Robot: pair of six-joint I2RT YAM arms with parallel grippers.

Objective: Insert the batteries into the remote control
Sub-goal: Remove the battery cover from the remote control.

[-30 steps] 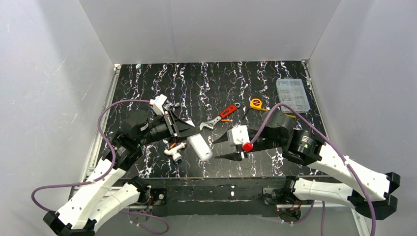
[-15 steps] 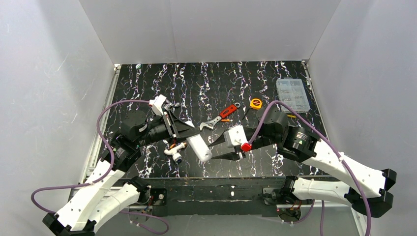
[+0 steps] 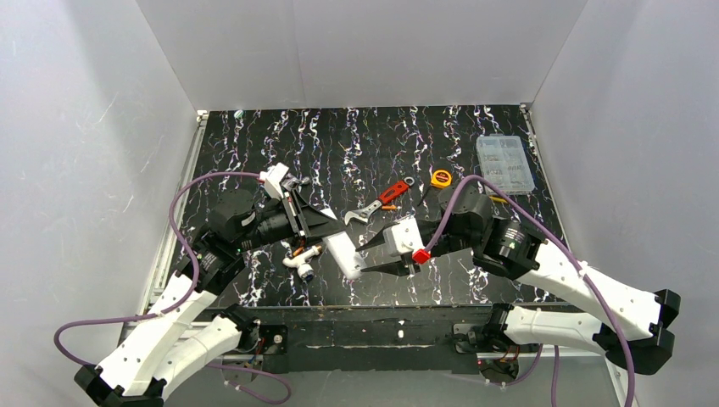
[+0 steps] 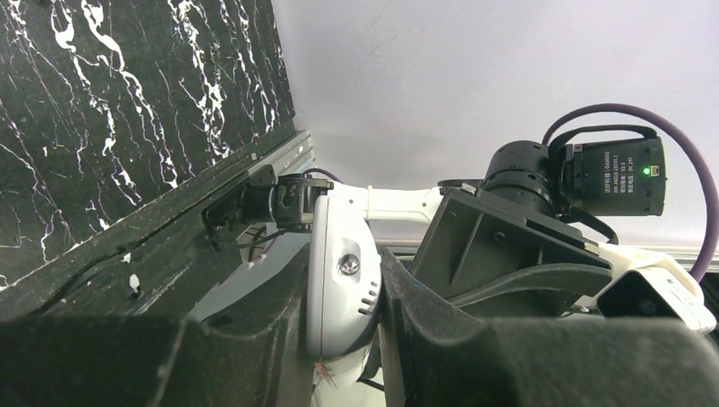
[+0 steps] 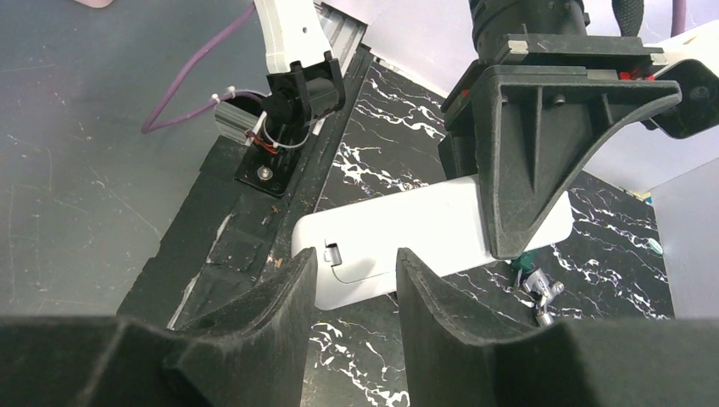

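Observation:
My left gripper [image 3: 332,234] is shut on the white remote control [image 3: 344,253] and holds it tilted well above the table. From the left wrist the remote control [image 4: 339,280] is seen edge-on, pinched between both pads. In the right wrist view its back [image 5: 407,233] faces me, with a cover and small latch [image 5: 332,254] at the near end. My right gripper [image 5: 356,270] is open, its tips either side of that near end; from above the right gripper [image 3: 363,257] sits at the remote's right end. A thin orange battery [image 3: 389,208] lies by the wrench.
A red-handled wrench [image 3: 377,203] and a yellow tape measure [image 3: 441,178] lie mid-table. A clear parts box [image 3: 504,163] stands at the back right. A white tube-shaped tool [image 3: 301,263] lies under the left gripper. The table's front edge [image 3: 373,309] is close behind.
My right gripper has moved left up to the remote's end, and its jaws have narrowed a little. The left gripper and remote have stayed still.

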